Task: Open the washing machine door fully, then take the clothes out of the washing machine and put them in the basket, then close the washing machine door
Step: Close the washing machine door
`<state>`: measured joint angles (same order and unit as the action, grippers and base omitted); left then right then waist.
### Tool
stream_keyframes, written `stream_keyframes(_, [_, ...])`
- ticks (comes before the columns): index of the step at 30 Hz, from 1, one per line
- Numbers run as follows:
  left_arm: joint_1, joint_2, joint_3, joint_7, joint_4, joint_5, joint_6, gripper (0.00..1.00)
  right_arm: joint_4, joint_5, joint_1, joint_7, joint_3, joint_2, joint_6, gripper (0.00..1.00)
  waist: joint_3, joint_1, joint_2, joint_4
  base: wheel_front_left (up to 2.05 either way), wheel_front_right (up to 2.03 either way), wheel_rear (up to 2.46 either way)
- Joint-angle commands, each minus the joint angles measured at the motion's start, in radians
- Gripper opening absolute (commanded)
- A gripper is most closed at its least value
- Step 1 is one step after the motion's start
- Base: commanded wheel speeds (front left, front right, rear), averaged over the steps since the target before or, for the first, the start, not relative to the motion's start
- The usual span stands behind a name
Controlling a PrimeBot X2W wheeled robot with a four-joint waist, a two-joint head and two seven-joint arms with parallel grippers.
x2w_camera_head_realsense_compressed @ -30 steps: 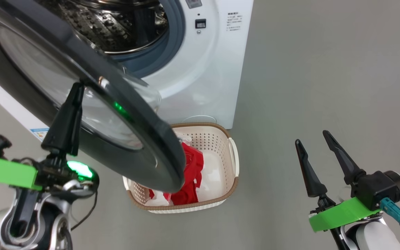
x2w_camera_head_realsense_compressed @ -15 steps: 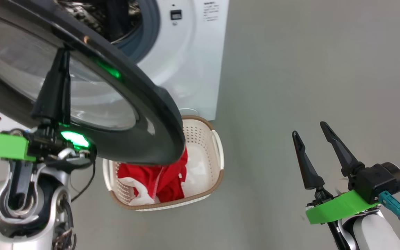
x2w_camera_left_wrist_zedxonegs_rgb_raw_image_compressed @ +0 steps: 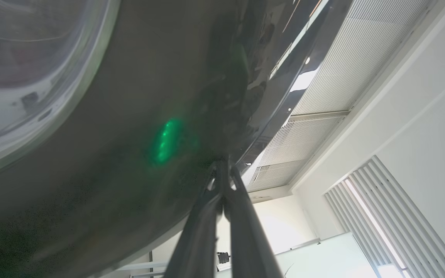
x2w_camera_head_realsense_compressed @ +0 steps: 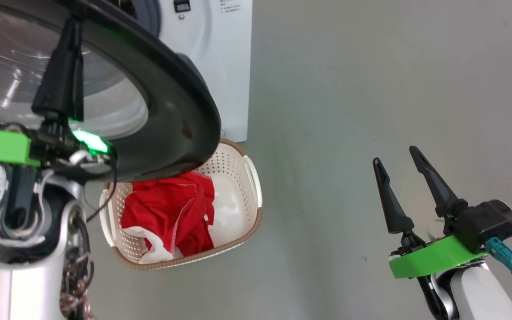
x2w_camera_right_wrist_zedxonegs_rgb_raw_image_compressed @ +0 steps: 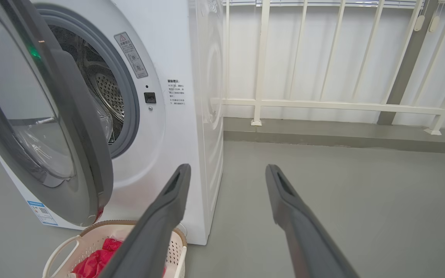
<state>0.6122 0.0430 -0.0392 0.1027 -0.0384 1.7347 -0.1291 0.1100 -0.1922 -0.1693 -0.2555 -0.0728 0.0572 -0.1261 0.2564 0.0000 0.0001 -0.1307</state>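
At upper left, pressing left gripper, pinched tight and gripping nothing, against the glossy black rim of one round, glass-bowled washing machine door, standing ajar on one white washing machine. Below the door's edge, cradling crumpled red clothes in one perforated cream basket. At lower right, hovering right gripper, spread wide and empty, over open, smooth grey floor.

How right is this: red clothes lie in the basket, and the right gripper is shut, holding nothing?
Not quite: the right gripper is open, fingers apart, as the right wrist view shows. The rest holds: it grips nothing, and the clothes lie in the basket.
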Motion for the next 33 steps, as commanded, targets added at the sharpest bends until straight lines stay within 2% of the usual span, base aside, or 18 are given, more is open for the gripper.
stream_keyframes(1, [0.042, 0.031, -0.024, -0.001, -0.011, -0.013, 0.015, 0.00, -0.028, -0.007, -0.027, -0.006, -0.017, 0.001, -0.005, 1.00, 0.008, 0.0000, -0.0001, -0.009, 0.00, 0.00, 0.00])
stream_keyframes(9, [0.117, 0.038, -0.035, -0.002, 0.074, -0.015, 0.052, 0.00, -0.027, -0.006, -0.040, -0.006, -0.019, -0.002, -0.005, 1.00, 0.019, 0.0000, -0.0001, -0.027, 0.00, 0.00, 0.00])
stream_keyframes(14, [0.082, 0.056, -0.002, 0.022, 0.083, -0.052, 0.104, 0.01, -0.020, -0.003, -0.034, -0.006, -0.012, -0.003, -0.005, 1.00, 0.002, 0.0000, -0.0001, -0.023, 0.00, 0.00, 0.00])
stream_keyframes(15, [0.066, 0.055, 0.001, 0.026, 0.080, -0.054, 0.113, 0.18, -0.018, -0.002, -0.031, -0.006, -0.010, -0.003, -0.005, 1.00, -0.004, 0.0000, -0.0001, -0.021, 0.00, 0.00, 0.00])
stream_keyframes(16, [0.049, 0.057, 0.003, 0.023, 0.075, -0.063, 0.123, 0.30, -0.017, -0.002, -0.027, -0.006, -0.009, -0.004, -0.005, 1.00, -0.011, 0.0000, -0.0001, -0.018, 0.00, 0.00, 0.00])
stream_keyframes(17, [0.031, 0.059, 0.002, 0.014, 0.070, -0.075, 0.131, 0.91, -0.017, -0.002, -0.024, -0.006, -0.009, -0.004, -0.005, 1.00, -0.018, 0.0000, -0.0001, -0.015, 0.00, 0.00, 0.00])
stream_keyframes(18, [0.011, 0.065, 0.005, 0.006, 0.067, -0.094, 0.136, 1.00, -0.017, -0.002, -0.021, -0.006, -0.009, -0.004, -0.005, 1.00, -0.026, 0.0000, -0.0001, -0.011, 0.00, 0.00, 0.00])
stream_keyframes(24, [-0.119, 0.150, 0.064, -0.099, 0.065, -0.353, 0.153, 1.00, -0.014, 0.000, -0.007, -0.006, -0.012, -0.004, -0.005, 1.00, -0.075, 0.0000, -0.0001, 0.013, 0.00, 0.00, 0.00])
stream_keyframes(25, [-0.119, 0.150, 0.064, -0.099, 0.065, -0.353, 0.153, 1.00, -0.014, 0.000, -0.007, -0.006, -0.012, -0.004, -0.005, 1.00, -0.075, 0.0000, -0.0001, 0.013, 0.00, 0.00, 0.00])
stream_keyframes(26, [-0.160, 0.190, 0.086, -0.173, 0.065, -0.487, 0.169, 1.00, -0.013, 0.000, -0.002, -0.006, -0.012, -0.004, -0.005, 1.00, -0.090, 0.0000, -0.0001, 0.020, 0.00, 0.00, 0.00])
stream_keyframes(27, [-0.183, 0.202, 0.099, -0.204, 0.069, -0.542, 0.173, 1.00, -0.013, 0.000, 0.002, -0.006, -0.011, -0.004, -0.005, 1.00, -0.099, 0.0000, -0.0001, 0.025, 0.00, 0.00, 0.00])
stream_keyframes(33, [-0.312, 0.243, 0.145, -0.336, 0.082, -0.787, 0.186, 1.00, -0.008, -0.001, 0.032, -0.006, -0.006, -0.005, -0.005, 1.00, -0.148, 0.0000, -0.0001, 0.050, 0.00, 0.00, 0.00])
